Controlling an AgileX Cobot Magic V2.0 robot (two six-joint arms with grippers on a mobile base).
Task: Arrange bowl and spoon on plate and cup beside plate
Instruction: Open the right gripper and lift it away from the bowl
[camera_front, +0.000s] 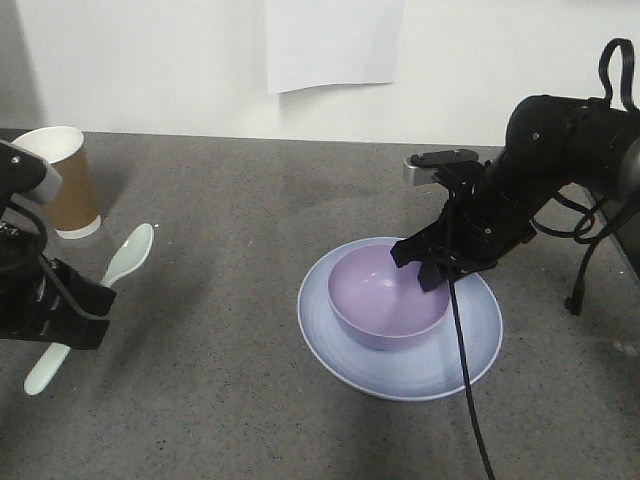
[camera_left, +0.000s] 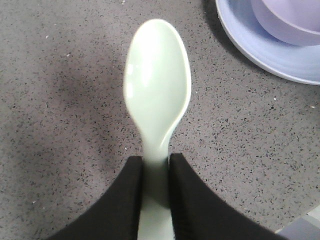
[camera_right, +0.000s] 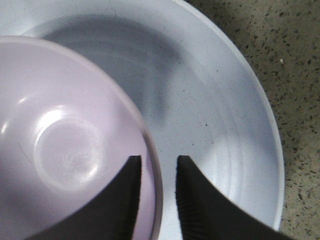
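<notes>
The lavender bowl (camera_front: 385, 295) sits on the pale blue plate (camera_front: 420, 378) at centre right. My right gripper (camera_front: 425, 265) is open and straddles the bowl's right rim, with one finger inside the bowl (camera_right: 65, 140), the other over the plate (camera_right: 215, 110), and a gap at each side of the rim. My left gripper (camera_left: 155, 162) is shut on the handle of the mint-green spoon (camera_left: 157, 80), which is held well above the table at the left (camera_front: 128, 260). The brown paper cup (camera_front: 65, 180) stands upright at the far left behind the spoon.
The grey speckled tabletop (camera_front: 220, 300) stretches between the spoon and the plate. A white wall with a sheet of paper (camera_front: 335, 45) is at the back. The right arm's black cable (camera_front: 470, 400) hangs down across the plate's front.
</notes>
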